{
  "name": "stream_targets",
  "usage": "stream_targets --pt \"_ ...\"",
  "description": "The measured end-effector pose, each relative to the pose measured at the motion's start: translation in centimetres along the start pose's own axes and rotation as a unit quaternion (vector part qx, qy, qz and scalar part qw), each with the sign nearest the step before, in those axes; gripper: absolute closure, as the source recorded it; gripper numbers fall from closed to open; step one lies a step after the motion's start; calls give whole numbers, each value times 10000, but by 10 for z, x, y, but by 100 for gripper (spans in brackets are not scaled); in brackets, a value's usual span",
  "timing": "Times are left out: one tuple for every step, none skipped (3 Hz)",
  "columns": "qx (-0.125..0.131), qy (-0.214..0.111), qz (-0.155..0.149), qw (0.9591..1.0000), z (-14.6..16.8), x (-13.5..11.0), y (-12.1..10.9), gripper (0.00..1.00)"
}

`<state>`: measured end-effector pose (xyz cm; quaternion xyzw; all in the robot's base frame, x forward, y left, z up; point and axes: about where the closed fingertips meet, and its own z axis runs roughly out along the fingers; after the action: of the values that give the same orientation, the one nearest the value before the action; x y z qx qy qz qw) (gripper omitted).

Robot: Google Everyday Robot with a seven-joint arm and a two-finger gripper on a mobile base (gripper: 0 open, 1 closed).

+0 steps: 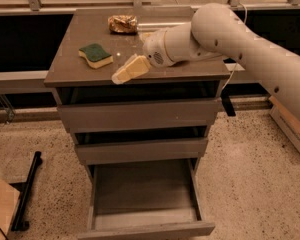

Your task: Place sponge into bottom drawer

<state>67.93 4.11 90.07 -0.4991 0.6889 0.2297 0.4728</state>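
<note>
Camera view: green-topped yellow sponge (95, 55) near gripper (118, 77), fingers (134, 67) apart, over cabinet top (69, 70).

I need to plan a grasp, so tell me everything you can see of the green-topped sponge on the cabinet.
The small wavy-edged sponge has a dark green scouring top over a pale yellow foam body. It looks intact and lies flat, green side up, on the left front part of the grey-brown cabinet top, resting on that surface alone. Nothing else touches it. The robot's cream gripper is to its right, near the front edge and apart from it.
</note>
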Motion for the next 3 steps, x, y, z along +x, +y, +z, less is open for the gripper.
stream_targets --pt "111 -372 113 9992 34 -4 -24 0" --pt "101 -352 147 9992 37 -3 -22 0" --pt "171 -430 128 9988 43 -4 -22 0"
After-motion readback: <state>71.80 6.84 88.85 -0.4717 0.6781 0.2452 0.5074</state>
